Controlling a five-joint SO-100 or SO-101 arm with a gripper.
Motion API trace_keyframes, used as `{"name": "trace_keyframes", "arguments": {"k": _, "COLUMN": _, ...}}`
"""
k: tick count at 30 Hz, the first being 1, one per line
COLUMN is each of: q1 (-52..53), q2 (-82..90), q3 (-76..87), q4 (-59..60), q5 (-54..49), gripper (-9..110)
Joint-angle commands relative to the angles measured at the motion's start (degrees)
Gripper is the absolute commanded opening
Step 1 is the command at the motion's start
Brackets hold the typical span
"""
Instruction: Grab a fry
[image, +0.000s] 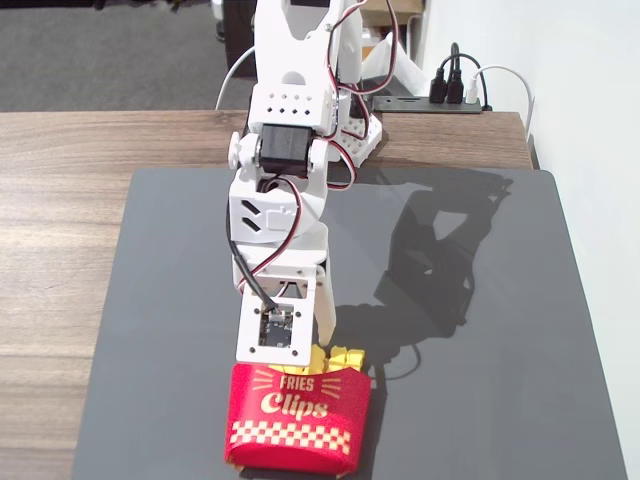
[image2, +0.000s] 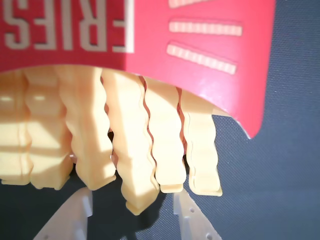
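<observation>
In the fixed view the wooden surface (image: 60, 250) shows along the left edge, with a dark grey mat (image: 480, 400) spread over most of it, likely to give the bright pieces a plain background. Left of centre, the white arm (image: 285, 150) reaches down from the top of the frame toward the bottom, bent so that its wrist hangs right over the mouth of the red carton (image: 298, 420), which stands at the bottom centre with its printed face to the camera. Yellow fry tops peek out of the carton just to the right of the wrist; the arm's shadow falls on the mat to the right. In the wrist view the carton fills the upper part of the frame, and a row of wavy fries sticks out of its opening toward the bottom edge. Going from left to right, the fries overlap at the left and stand more separately at the right. The fry (image2: 131, 150) just left of centre reaches lowest, and its tip sits between the two pale tips of the claw (image2: 132, 210) at the bottom edge. The claw is spread apart, one tip to each side of that fry and neither touching it, so nothing is gripped yet. That lineup suggests the longest fry was picked because it offers the freest end to pinch.
</observation>
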Motion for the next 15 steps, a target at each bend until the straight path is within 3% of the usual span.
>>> {"name": "trace_keyframes", "arguments": {"k": 1, "q1": -0.70, "q2": -0.18, "q3": -2.99, "q4": -1.23, "q5": 0.00, "gripper": 20}}
{"name": "trace_keyframes", "arguments": {"k": 15, "q1": -1.32, "q2": -1.05, "q3": -3.25, "q4": -1.93, "q5": 0.88, "gripper": 7}}
